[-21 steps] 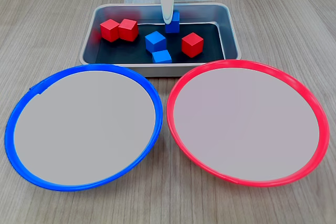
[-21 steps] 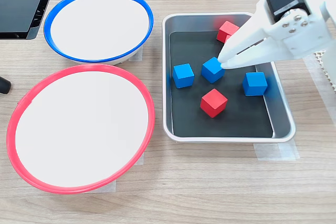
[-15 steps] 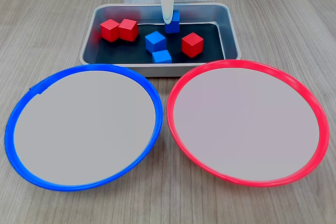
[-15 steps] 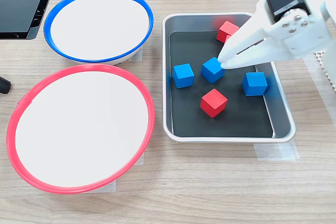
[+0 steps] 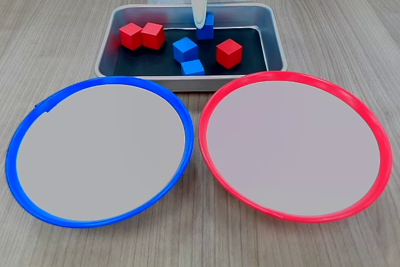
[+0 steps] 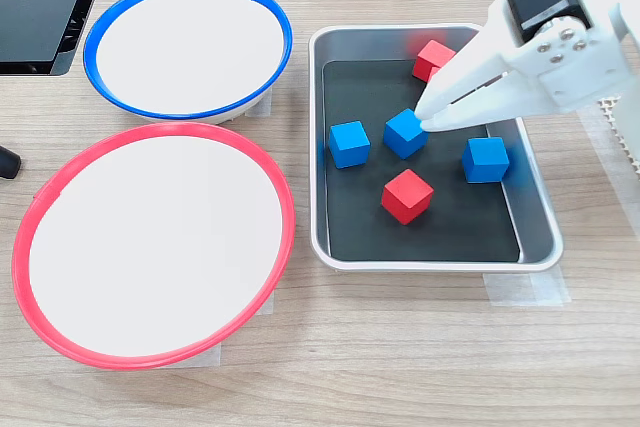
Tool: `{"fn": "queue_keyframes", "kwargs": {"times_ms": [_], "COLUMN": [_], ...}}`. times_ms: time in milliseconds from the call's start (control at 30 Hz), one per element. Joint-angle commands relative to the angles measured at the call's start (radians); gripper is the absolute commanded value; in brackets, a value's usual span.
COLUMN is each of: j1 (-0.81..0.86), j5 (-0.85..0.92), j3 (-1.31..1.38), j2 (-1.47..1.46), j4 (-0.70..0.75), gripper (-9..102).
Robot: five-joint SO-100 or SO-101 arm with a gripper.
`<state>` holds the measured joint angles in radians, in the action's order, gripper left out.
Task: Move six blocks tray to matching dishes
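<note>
on the pale wood-grain table (image 6: 400, 367) sits the tray (image 6: 430, 259), a silver metal pan with rounded corners, raised shiny walls and a flat black floor. six small matte cubes lie inside it. in a fixed view two red blocks, one (image 5: 130, 35) and another (image 5: 152, 35), touch side by side at the left; a third red block (image 6: 407, 196) stands apart from them. one blue block (image 6: 349, 144) lies nearest the dishes, another blue block (image 6: 486, 159) sits by the far wall, and the middle blue block (image 6: 404, 133) lies at the tip of the gripper (image 6: 432, 115). the white plastic gripper tapers to a narrow point with its fingers drawn close together, right against that cube's edge; whether it grips the cube i cannot tell. beside the tray lie two round shallow dishes with smooth pale centres: the blue dish (image 6: 92, 42) and the larger-looking red dish (image 6: 22, 247), rims nearly touching, both bare. strips of clear tape (image 6: 525, 289) hold the tray down.
</note>
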<state>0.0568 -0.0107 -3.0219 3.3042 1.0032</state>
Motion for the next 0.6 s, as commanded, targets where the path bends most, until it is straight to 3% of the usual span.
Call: {"fn": "queue_keyframes", "kwargs": {"times_ms": [0, 400, 567], "j1": [0.009, -0.074, -0.084], "j5": [-0.006, 0.094, 0.265], "j3": [0.002, 0.011, 0.272], "j2": [0.025, 0.002, -0.523], "j4": [0.002, -0.003, -0.028], "gripper": [0, 0, 2]}}
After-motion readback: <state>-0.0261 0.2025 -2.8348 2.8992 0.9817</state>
